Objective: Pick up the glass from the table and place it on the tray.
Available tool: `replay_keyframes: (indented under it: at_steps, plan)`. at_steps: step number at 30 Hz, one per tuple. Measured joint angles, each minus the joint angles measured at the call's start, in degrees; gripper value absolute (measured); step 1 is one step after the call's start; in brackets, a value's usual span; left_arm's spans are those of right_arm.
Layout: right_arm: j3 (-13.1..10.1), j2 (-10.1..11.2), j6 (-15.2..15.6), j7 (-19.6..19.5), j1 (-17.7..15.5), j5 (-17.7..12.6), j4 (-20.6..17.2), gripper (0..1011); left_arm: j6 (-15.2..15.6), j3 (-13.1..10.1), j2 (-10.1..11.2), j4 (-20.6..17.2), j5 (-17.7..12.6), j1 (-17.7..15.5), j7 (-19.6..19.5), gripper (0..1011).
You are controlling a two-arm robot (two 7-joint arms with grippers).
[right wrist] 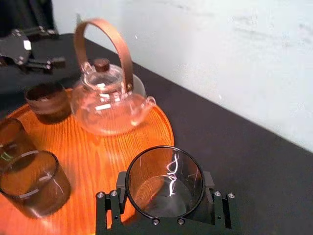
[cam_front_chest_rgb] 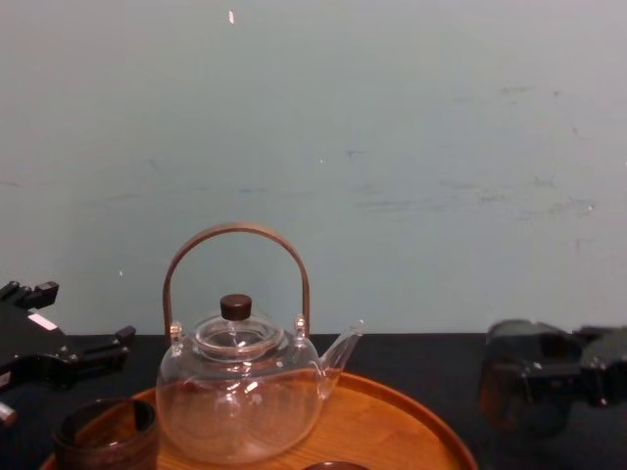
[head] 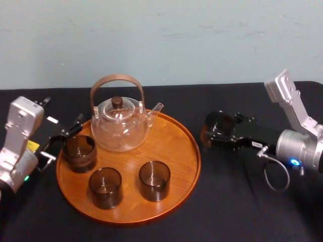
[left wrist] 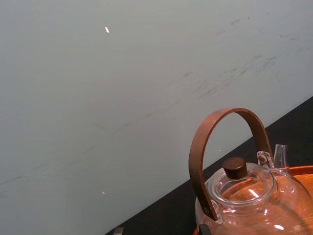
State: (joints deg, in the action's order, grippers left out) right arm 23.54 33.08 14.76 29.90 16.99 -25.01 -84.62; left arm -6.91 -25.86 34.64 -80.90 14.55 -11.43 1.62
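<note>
The glass (right wrist: 165, 182), a dark smoky tumbler, sits between the fingers of my right gripper (right wrist: 165, 196), which is shut on it. In the head view the glass (head: 216, 127) and right gripper (head: 214, 132) are just right of the tray's (head: 195, 166) rim, over the black table. In the chest view the glass (cam_front_chest_rgb: 522, 387) shows at the lower right. The round orange-brown wooden tray (right wrist: 98, 152) carries a clear glass teapot (head: 121, 123) and three dark glasses. My left gripper (head: 64, 135) stands open at the tray's left edge, beside one glass (head: 79, 153).
Two more glasses (head: 105, 187) (head: 154, 180) stand at the tray's front. The teapot (cam_front_chest_rgb: 240, 392) with its brown arched handle stands at the tray's back left. Bare wood lies at the tray's right side (head: 174, 146). A pale wall runs behind the table.
</note>
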Motion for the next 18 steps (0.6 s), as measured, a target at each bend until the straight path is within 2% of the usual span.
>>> replay_keyframes:
  at_steps: [10, 18]
  plan:
    - [3.1, -1.7, -1.5, 2.0, 4.0, 0.6, 2.2, 905, 0.0, 0.0, 0.0, 0.0, 0.0, 0.0, 0.0, 1001]
    - [6.6, -4.2, -2.7, 3.8, 7.6, 1.9, 5.7, 904, 0.0, 0.0, 0.0, 0.0, 0.0, 0.0, 0.0, 1001]
